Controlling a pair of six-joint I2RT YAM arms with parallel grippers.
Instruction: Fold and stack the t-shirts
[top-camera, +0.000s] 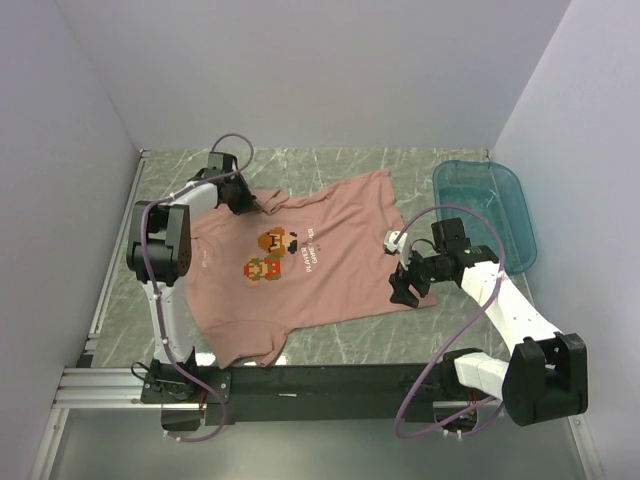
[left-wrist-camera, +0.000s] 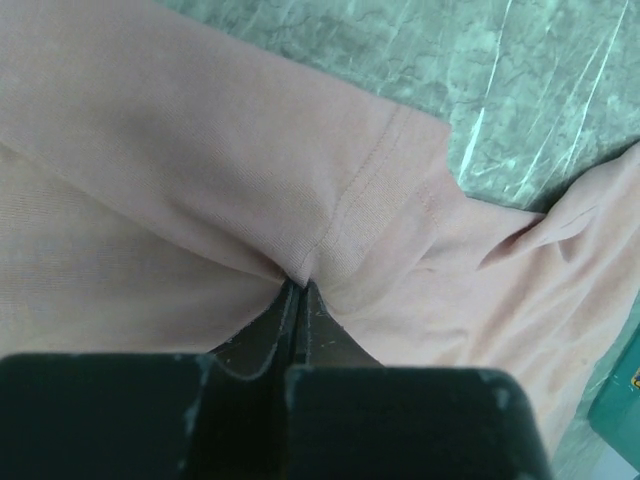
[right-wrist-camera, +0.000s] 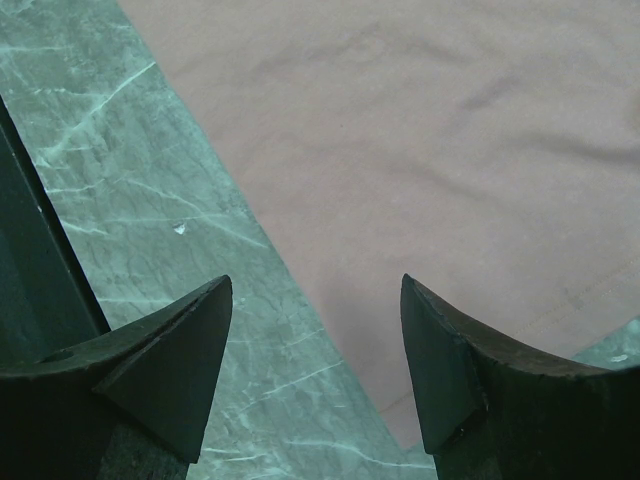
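The dusty-pink t-shirt (top-camera: 320, 280) lies spread flat on the marble table, print side up. My left gripper (top-camera: 243, 200) is at its far-left corner. In the left wrist view the gripper (left-wrist-camera: 300, 285) is shut on a pinched ridge of the t-shirt (left-wrist-camera: 200, 150) beside a stitched seam. My right gripper (top-camera: 403, 293) hovers over the shirt's near-right corner. The right wrist view shows this gripper (right-wrist-camera: 315, 285) open with nothing between its fingers. It straddles the edge where the t-shirt (right-wrist-camera: 420, 150) meets the table (right-wrist-camera: 130, 200).
A translucent teal plastic tub (top-camera: 487, 210) stands at the far right of the table, just beyond the right arm. Pale walls close in the table on the left, back and right. A black rail (top-camera: 330, 378) runs along the near edge.
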